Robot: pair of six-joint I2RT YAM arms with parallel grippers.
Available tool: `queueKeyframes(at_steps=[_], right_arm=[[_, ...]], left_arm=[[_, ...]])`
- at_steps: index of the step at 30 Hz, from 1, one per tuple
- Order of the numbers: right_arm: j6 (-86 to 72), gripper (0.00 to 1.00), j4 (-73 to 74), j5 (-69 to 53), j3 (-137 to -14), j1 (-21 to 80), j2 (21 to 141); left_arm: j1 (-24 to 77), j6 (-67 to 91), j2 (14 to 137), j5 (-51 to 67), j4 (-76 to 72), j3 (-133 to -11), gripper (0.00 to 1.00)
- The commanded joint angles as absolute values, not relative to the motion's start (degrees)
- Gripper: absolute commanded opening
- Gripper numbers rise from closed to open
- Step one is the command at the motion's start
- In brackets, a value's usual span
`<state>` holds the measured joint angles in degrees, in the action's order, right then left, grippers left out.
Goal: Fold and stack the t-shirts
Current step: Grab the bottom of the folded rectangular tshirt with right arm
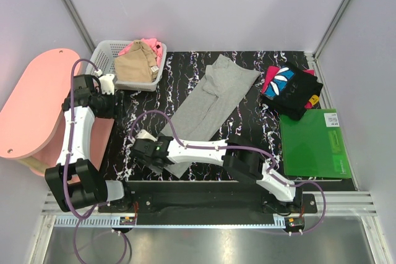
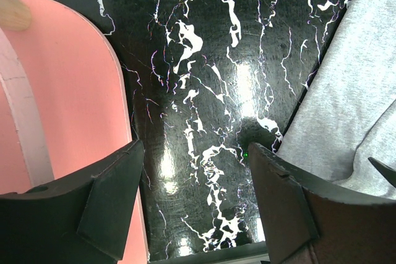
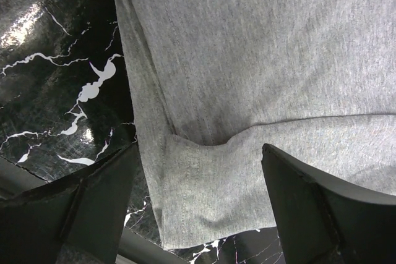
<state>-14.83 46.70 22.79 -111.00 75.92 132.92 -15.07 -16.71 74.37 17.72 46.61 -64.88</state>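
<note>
Risk: right gripper (image 3: pixel 198 177), jaws spread, empty, over grey t-shirt (image 3: pixel 260 60) end at 7 o'clock; may pinch single layer, fold opens. Left gripper (image 2: pixel 195 177) released, empty

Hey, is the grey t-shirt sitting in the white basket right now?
No, the grey t-shirt lies stretched on the black table; the basket holds a tan shirt and a pink shirt.

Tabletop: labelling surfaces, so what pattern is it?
Black tabletop with white marble-like veins; clearest in left wrist view.
</note>
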Motion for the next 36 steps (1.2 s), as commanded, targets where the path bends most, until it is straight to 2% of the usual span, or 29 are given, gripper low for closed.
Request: queueKeyframes(at_steps=[1, 16, 20, 22, 33, 36], right_arm=[[-15.55, 0.89, 47.55, 21.62, -112.77, 75.76, 130.69], [-16.87, 0.84, 46.58, 19.25, -112.33, 75.85, 138.07], [-17.58, 0.8, 46.23, 18.9, -111.45, 75.76, 139.57], [-18.19, 0.76, 45.88, 18.28, -110.14, 75.24, 139.57], [-21.09, 0.76, 42.63, 11.78, -101.17, 72.16, 135.44], [-21.18, 0.68, 42.54, 10.72, -99.5, 72.16, 135.44]], left_arm=[[-15.82, -17.49, 72.86, 19.07, 44.82, -65.92, 0.72], [-16.26, -16.79, 74.27, 20.39, 44.82, -66.89, 0.71], [-16.26, -17.22, 74.09, 19.6, 44.91, -66.8, 0.71], [-16.35, -17.49, 73.83, 19.43, 44.83, -66.8, 0.71], [-16.79, -17.67, 73.39, 19.95, 44.82, -66.8, 0.71], [-17.14, -17.84, 73.3, 19.78, 44.82, -66.8, 0.71]])
